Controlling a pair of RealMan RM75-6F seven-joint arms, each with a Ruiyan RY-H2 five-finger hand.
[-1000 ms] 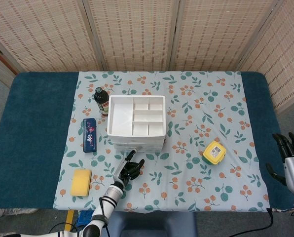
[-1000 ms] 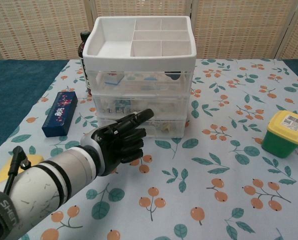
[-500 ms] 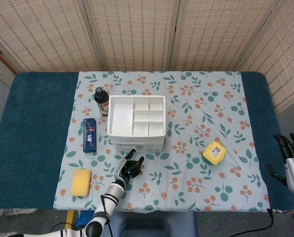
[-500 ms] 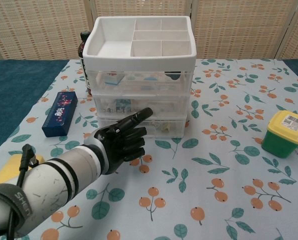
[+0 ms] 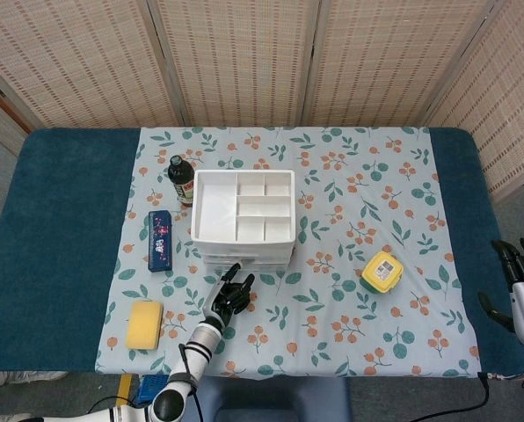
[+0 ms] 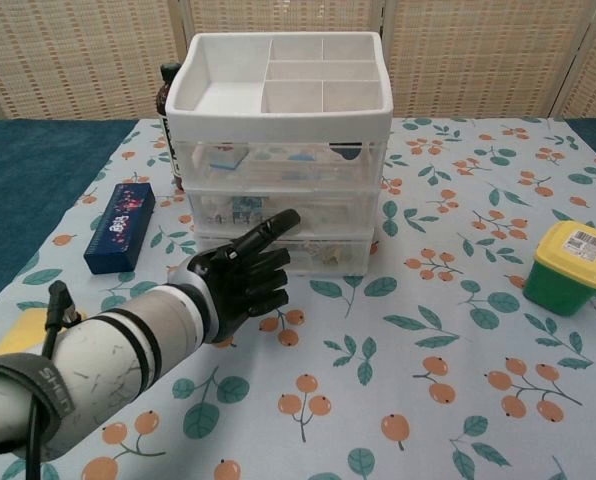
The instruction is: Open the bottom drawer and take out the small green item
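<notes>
A white three-drawer unit (image 5: pixel 243 220) with a divided open tray on top stands mid-table. Its bottom drawer (image 6: pixel 313 253) is closed, and through the translucent front I can only make out dim shapes, no green item. My left hand (image 6: pixel 243 280) hovers just in front of that drawer, holding nothing, with one finger (image 6: pixel 276 226) stretched out toward the drawer fronts. From above, the left hand (image 5: pixel 229 294) is just short of the unit's front. My right hand (image 5: pixel 521 286) is at the far right table edge, fingers up and apart, holding nothing.
A yellow-lidded green tub (image 6: pixel 573 266) sits to the right of the unit. A dark bottle (image 5: pixel 181 180) stands behind its left corner, a blue box (image 5: pixel 160 239) lies to its left, and a yellow sponge (image 5: pixel 144 325) is near the front edge.
My left hand has crept forward toward the drawers and its outstretched finger has lifted slightly. The right hand has stayed put at the frame edge.
</notes>
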